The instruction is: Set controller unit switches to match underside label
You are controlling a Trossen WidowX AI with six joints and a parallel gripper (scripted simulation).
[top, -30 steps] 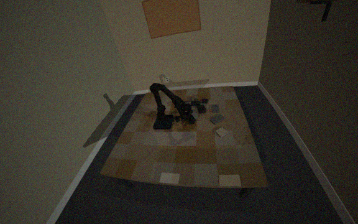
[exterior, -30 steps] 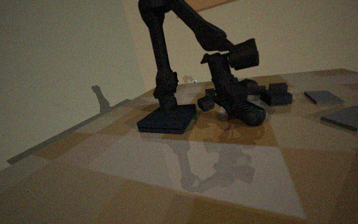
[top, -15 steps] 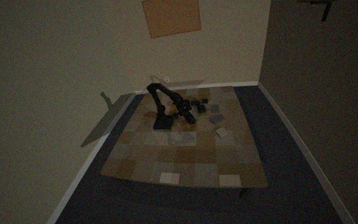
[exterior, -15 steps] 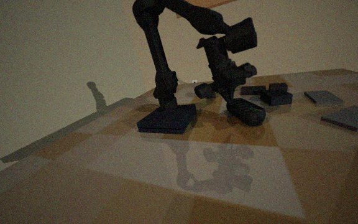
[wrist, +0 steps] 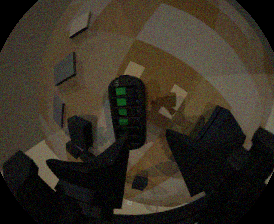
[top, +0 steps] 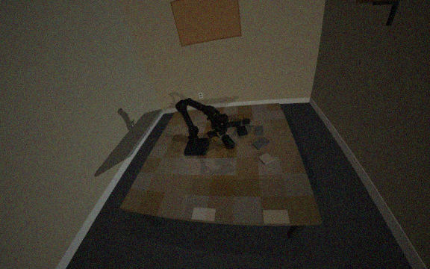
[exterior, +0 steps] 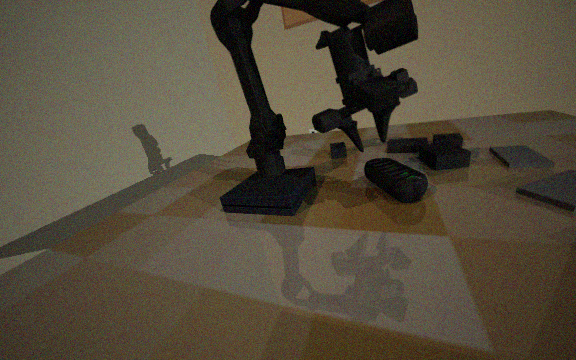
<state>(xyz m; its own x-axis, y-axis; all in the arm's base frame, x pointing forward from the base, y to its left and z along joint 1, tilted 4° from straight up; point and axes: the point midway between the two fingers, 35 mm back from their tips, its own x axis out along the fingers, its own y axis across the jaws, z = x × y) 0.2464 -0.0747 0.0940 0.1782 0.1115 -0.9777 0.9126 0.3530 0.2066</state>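
Observation:
The dark controller unit (top: pixel 228 141) (exterior: pixel 396 180) (wrist: pixel 135 133) sits on the bench with its switches facing up. In the wrist view several green patches show in a column along the left side of its switches; the switches nearest the fingers look dark, and their details are too dim to read. The label is hidden underneath. My gripper (exterior: pixel 373 145) (wrist: pixel 148 133) is open and empty. Its fingertips are apart above the bench, beyond the unit's far end in the exterior view. In the wrist view the left finger overlaps the unit's lower end.
Dark blocks (exterior: pixel 445 157) (wrist: pixel 80 131) stand beside the unit, and a small dark cube (exterior: pixel 338 150) (wrist: pixel 140 182) lies behind it. Grey flat plates (top: pixel 260 143) (exterior: pixel 565 190) (wrist: pixel 65 69) and a pale square (top: pixel 266 158) (wrist: pixel 80 24) lie farther out. The arm's base (exterior: pixel 270 192) is on the other side.

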